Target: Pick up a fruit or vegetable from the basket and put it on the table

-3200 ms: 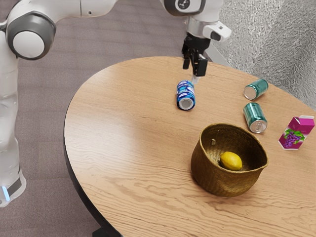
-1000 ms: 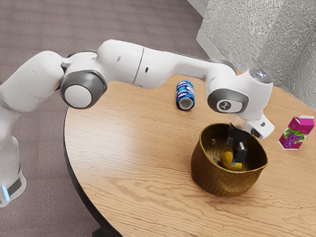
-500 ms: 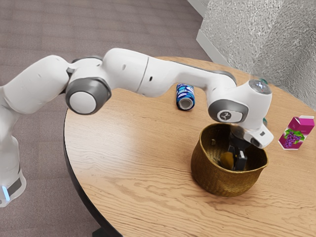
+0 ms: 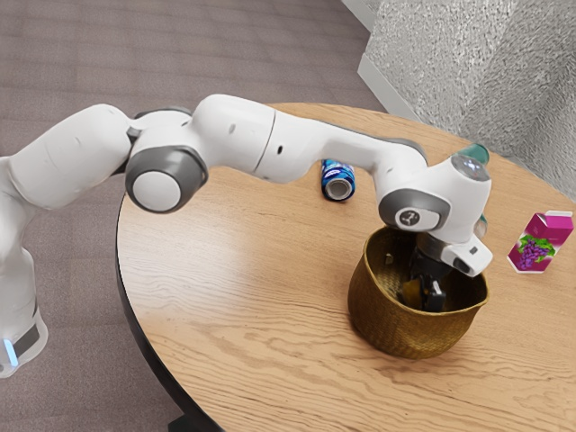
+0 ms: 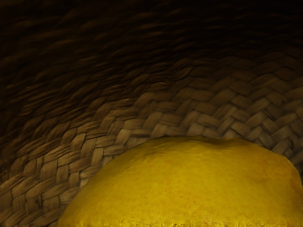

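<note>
The lemon [image 5: 189,184] lies down inside the basket [image 4: 387,315], a smooth-swelling oval with fine pitted skin and a shallow dimple or two, its yellow rich against the dim weave. In the wrist view that weave runs in flat, braided strands, crossing in neat zigzags and sinking into brown shadow. The black pincer [image 4: 425,292] is lowered within the round, flared rim, right at the fruit; whether it is wide, narrow or holding the lemon, I cannot tell. Above it the arm [image 4: 229,130] curves in from the exterior view's left, all glossy white shells and rounded grey joint caps. The table [image 4: 252,243] has a broad curved edge and pale wood with long, wavy grain. On it sit a blue patterned can [image 4: 337,183] with a silvery round end, a teal metallic can [image 4: 477,151] partly hidden behind the arm, and a boxy magenta carton [image 4: 543,241] printed with purple grapes and green leaves.
</note>
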You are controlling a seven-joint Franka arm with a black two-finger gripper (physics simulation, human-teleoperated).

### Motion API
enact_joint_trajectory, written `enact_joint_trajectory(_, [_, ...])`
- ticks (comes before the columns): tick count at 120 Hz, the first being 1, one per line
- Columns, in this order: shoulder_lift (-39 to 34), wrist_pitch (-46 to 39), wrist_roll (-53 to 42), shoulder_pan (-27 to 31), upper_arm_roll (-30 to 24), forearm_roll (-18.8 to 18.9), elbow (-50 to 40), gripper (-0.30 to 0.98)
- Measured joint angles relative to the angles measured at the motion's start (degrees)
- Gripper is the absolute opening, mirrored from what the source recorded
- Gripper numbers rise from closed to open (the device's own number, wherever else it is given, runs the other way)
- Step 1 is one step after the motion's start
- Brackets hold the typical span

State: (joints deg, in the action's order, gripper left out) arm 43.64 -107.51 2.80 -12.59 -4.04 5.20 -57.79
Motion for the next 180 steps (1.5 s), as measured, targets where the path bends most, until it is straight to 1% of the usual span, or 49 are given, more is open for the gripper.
enact_joint_trajectory(4, [-0.2,0.0,0.2,0.0,0.0,0.3,-0.1,0.40])
enact_joint_trajectory(8, [-0.7,0.1,0.4,0.1,0.1,0.7,-0.2,0.19])
enact_joint_trajectory(11, [-1.3,0.0,0.5,0.1,0.1,1.2,-0.3,0.09])
enact_joint_trajectory(17, [-2.1,0.1,0.8,0.1,0.0,2.1,-0.5,0.00])
enact_joint_trajectory(18, [-2.2,0.0,0.9,0.1,0.0,2.3,-0.5,0.00])
enact_joint_trajectory(24, [-2.6,0.0,1.1,0.1,0.0,3.2,-0.6,-0.14])
enact_joint_trajectory(25, [-2.7,0.0,1.2,0.1,0.0,3.3,-0.6,-0.10])
enact_joint_trajectory(27, [-2.9,0.0,1.3,0.1,0.0,3.6,-0.7,-0.17])
enact_joint_trajectory(28, [-3.0,0.0,1.3,0.1,0.0,3.7,-0.7,-0.15])
enact_joint_trajectory(29, [-3.1,0.0,1.4,0.1,0.0,3.9,-0.7,-0.19])
enact_joint_trajectory(30, [-3.2,0.0,1.4,0.1,-0.1,4.0,-0.7,-0.19])
enact_joint_trajectory(31, [-3.4,0.0,1.5,0.1,-0.1,4.1,-0.8,-0.24])
enact_joint_trajectory(36, [-4.4,0.1,1.8,0.2,-0.1,4.8,-1.7,-0.24])
enact_joint_trajectory(40, [-5.5,0.1,2.0,0.2,0.0,5.2,-2.6,-0.21])
enact_joint_trajectory(47, [-7.8,0.2,2.4,0.5,0.1,5.5,-4.7,-0.26])
enact_joint_trajectory(52, [-10.0,0.3,2.6,0.7,0.2,5.6,-6.4,-0.22])
enact_joint_trajectory(60, [-13.5,0.6,2.9,0.8,0.2,5.6,-8.2,-0.08])
enact_joint_trajectory(72, [-18.7,2.2,3.0,0.6,0.1,5.0,-9.7,-0.01])
enact_joint_trajectory(80, [-25.3,3.3,2.9,0.5,0.0,4.6,-15.3,0.03])
enact_joint_trajectory(93, [-38.6,4.5,2.6,0.6,0.1,3.8,-29.5,0.09])
enact_joint_trajectory(101, [-43.8,5.0,2.4,1.0,-0.2,3.4,-35.6,0.12])
enact_joint_trajectory(103, [-44.8,5.1,2.3,0.0,0.9,3.3,-36.8,0.13])
enact_joint_trajectory(115, [-49.8,5.8,1.9,-0.8,2.5,2.8,-43.0,0.17])
enact_joint_trajectory(126, [-52.5,6.4,1.5,0.6,3.7,2.3,-45.7,0.22])
enact_joint_trajectory(142, [-53.3,7.2,0.9,0.8,4.7,1.9,-46.4,0.20])
enact_joint_trajectory(150, [-53.3,7.4,0.5,0.6,5.3,1.5,-46.4,0.42])
enact_joint_trajectory(154, [-53.4,7.6,0.3,0.8,5.6,1.3,-46.5,0.48])
enact_joint_trajectory(165, [-53.5,7.8,-0.2,0.9,6.0,0.8,-46.5,0.58])
enact_joint_trajectory(180, [-53.5,8.0,-0.7,0.8,6.1,0.6,-46.4,0.64])
